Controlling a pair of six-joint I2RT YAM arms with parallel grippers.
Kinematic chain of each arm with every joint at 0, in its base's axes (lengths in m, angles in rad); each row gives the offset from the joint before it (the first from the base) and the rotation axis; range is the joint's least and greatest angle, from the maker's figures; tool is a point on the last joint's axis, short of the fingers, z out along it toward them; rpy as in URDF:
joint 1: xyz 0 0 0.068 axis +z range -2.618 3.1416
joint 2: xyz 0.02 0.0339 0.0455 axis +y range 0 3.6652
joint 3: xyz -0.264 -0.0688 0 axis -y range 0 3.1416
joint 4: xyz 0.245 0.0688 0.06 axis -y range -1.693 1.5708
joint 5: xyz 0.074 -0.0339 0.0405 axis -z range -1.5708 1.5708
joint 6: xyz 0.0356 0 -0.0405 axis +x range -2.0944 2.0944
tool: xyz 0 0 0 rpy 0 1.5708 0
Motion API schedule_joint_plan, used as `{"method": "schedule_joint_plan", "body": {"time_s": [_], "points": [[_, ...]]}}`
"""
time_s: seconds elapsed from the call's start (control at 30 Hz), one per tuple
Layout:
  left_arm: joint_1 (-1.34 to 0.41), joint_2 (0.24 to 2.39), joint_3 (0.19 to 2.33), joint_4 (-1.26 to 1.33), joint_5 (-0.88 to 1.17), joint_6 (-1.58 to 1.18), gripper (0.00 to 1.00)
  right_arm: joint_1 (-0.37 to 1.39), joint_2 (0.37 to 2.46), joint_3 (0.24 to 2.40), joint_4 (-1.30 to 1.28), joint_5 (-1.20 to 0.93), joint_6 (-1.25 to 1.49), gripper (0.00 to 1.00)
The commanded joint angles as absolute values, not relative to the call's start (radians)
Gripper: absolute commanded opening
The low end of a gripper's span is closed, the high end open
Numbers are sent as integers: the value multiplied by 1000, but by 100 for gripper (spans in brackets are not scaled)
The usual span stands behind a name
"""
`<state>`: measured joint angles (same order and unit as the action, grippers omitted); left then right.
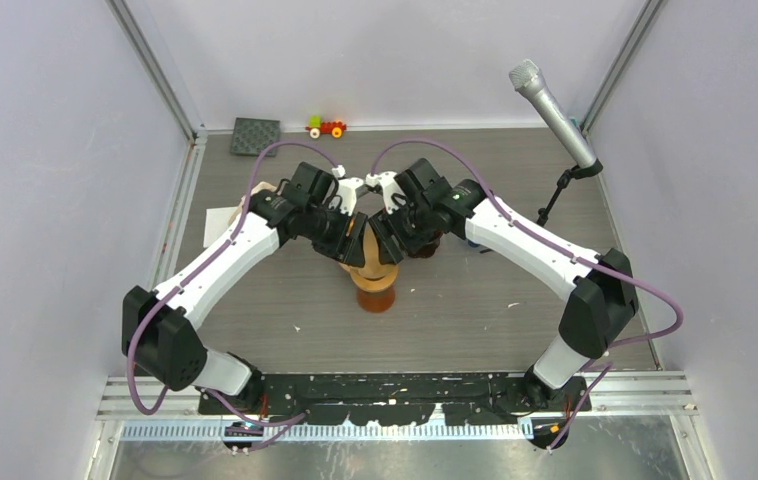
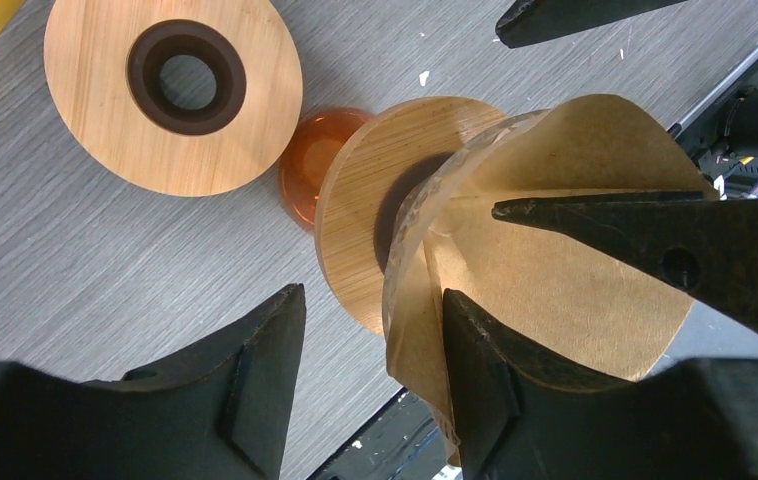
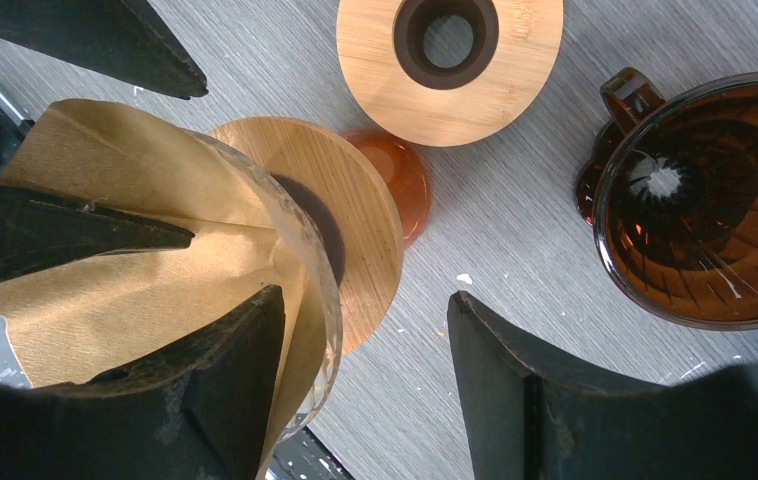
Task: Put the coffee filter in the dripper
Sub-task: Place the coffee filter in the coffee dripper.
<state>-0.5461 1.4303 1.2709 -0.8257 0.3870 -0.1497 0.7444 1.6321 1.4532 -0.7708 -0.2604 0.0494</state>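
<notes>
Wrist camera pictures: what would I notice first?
The brown paper coffee filter catches the eye first, sitting open in the clear glass dripper at the middle of the table. Next comes the dark amber cup beside it, rightward in the right wrist view.

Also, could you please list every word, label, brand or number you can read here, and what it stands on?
No readable text in any view: the coffee filter, the loose wooden ring, the amber glass cup, the microphone and the toy train show no words, labels or numbers.
</notes>
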Motion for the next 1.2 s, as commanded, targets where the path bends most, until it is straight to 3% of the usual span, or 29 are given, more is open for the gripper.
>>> {"method": "schedule_joint_plan", "body": {"time_s": [0.0, 0.43, 1.17], "points": [[-549, 1413, 1256, -802, 391, -138, 54, 751, 1620, 1449, -739, -230, 31, 65], [-549, 1368, 1238, -782, 372, -127, 55, 749, 1584, 1437, -721, -224, 26, 66], [-546, 1339, 1281, -777, 394, -135, 66, 694, 1545, 1446, -699, -369, 90, 70]]}}
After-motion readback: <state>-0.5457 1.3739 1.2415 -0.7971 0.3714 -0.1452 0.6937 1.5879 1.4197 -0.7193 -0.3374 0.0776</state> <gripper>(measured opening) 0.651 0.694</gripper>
